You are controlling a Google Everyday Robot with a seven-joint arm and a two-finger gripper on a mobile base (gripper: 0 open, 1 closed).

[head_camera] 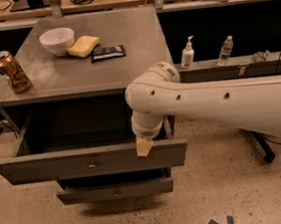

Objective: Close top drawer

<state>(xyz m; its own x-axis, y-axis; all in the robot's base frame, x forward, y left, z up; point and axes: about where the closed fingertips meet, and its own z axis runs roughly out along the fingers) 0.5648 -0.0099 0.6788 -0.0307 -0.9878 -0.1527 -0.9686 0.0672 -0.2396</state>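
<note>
Camera view showed the top drawer [61,165] standing well out of the cabinet, my gripper [144,146] at its front's upper edge, open or closed I couldn't tell. I judged a straight, level inward push best, avoiding skew.

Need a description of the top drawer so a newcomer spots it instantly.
Start at the grey metal cabinet with a bowl and can on top. Directly under that top is the top drawer, pulled far out, the gripper at its front panel's upper edge. Unlike the lower drawer beneath, which sticks out only slightly, it shows its open interior.
</note>
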